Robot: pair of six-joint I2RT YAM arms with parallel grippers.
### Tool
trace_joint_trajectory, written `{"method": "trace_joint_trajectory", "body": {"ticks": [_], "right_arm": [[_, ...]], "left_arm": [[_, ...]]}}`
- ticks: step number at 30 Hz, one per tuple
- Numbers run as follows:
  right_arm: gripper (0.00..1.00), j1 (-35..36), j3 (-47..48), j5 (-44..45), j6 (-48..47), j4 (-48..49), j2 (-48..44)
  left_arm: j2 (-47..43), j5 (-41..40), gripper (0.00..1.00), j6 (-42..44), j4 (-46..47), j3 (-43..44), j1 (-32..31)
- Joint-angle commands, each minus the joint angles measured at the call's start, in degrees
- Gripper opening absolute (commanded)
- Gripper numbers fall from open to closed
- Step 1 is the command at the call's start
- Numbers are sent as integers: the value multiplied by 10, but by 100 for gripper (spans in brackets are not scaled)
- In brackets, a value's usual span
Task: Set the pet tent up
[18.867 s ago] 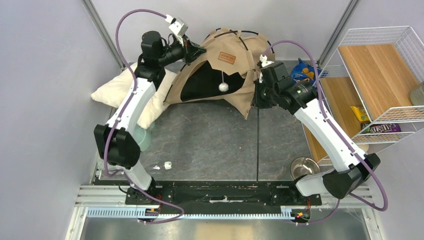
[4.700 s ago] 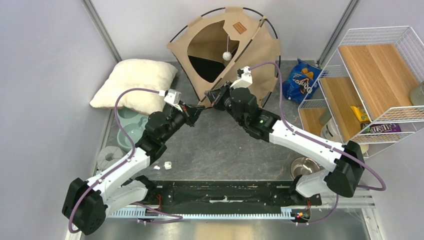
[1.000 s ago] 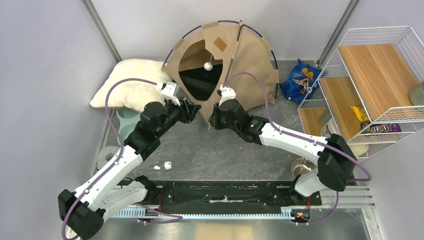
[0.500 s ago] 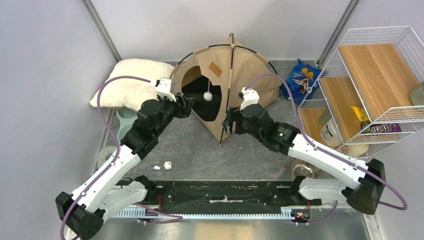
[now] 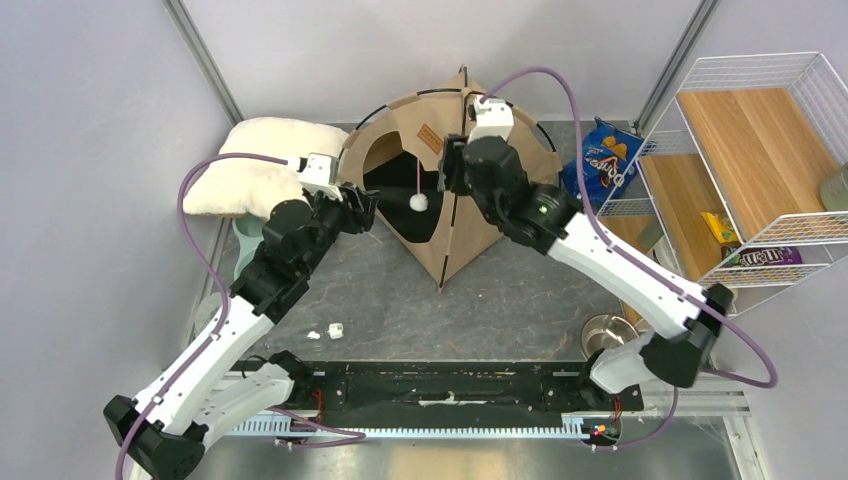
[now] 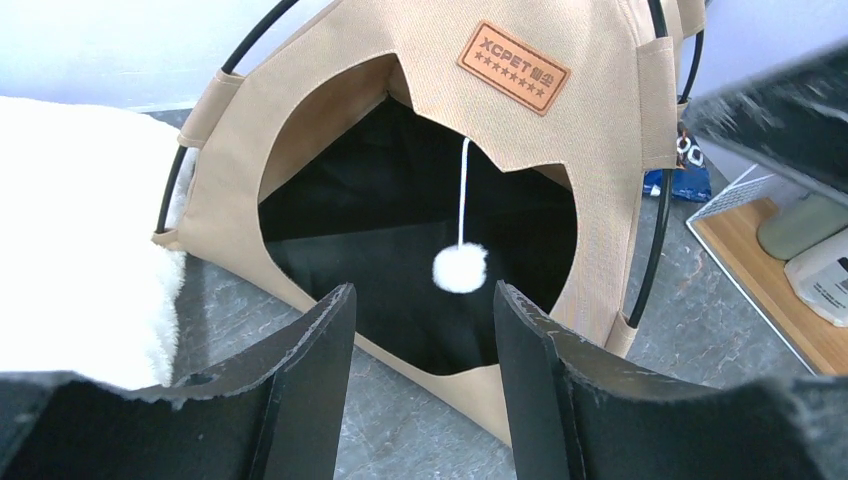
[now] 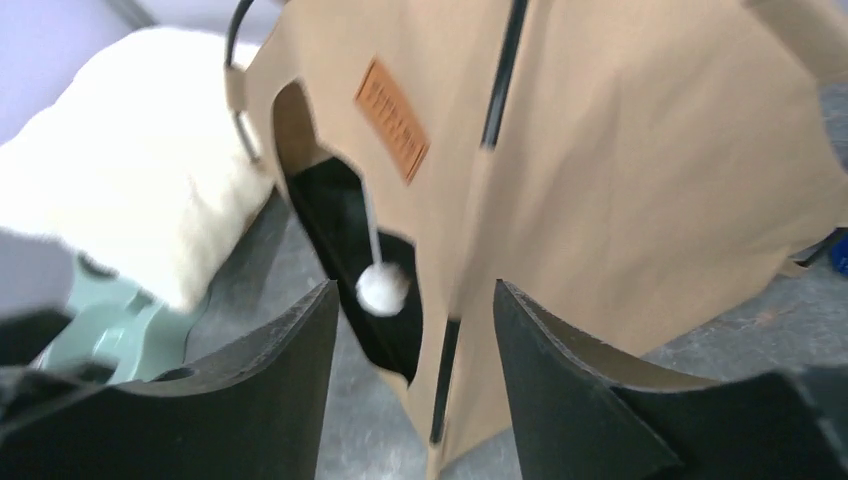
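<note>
The tan pet tent [image 5: 470, 238] stands upright at the back middle on its crossed black poles, its dark opening facing front-left. A brown label [image 5: 430, 138] sits above the opening and the white pompom [image 5: 418, 201] hangs in it. My left gripper [image 5: 358, 207] hovers open just left of the opening, touching nothing; its wrist view looks in at the tent [image 6: 600, 150] and the pompom [image 6: 460, 268] past empty fingers [image 6: 320, 360]. My right gripper [image 5: 447, 172] is open at the tent's front pole, holding nothing; its wrist view shows the tent [image 7: 650, 180] ahead.
A fluffy white pillow [image 5: 262, 165] lies left of the tent, with green bowls [image 5: 250, 235] in front of it. A blue snack bag [image 5: 612, 150] and a wire shelf [image 5: 760, 170] stand on the right. A metal bowl [image 5: 605, 333] and a small white cube [image 5: 336, 327] lie nearer.
The tent tipped down from leaning back to standing on its base. My right gripper opened, left the front corner and rose along the front of the tent. The left gripper opened and drew back.
</note>
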Motion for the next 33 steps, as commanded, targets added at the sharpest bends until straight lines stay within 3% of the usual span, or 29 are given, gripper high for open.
{"method": "trace_joint_trajectory", "body": {"ticks": [1, 9, 13, 15, 20, 24, 33], "right_arm": [[62, -29, 77, 80, 18, -54, 64], [48, -79, 83, 8, 14, -28, 97], [13, -88, 78, -13, -22, 8, 96], [0, -90, 79, -18, -56, 32, 93], [0, -127, 81, -93, -150, 95, 78], [0, -177, 72, -219, -196, 121, 59], [0, -225, 65, -387, -211, 121, 34]], "left_arm": [[-15, -27, 60, 32, -18, 33, -1], [-28, -41, 60, 48, -34, 41, -1], [-26, -46, 60, 49, -38, 45, -1], [-27, -47, 60, 51, -40, 48, -1], [-26, -47, 60, 61, -44, 61, -1], [-28, -49, 60, 65, -48, 67, -1], [-28, -55, 60, 70, -48, 73, -1]]}}
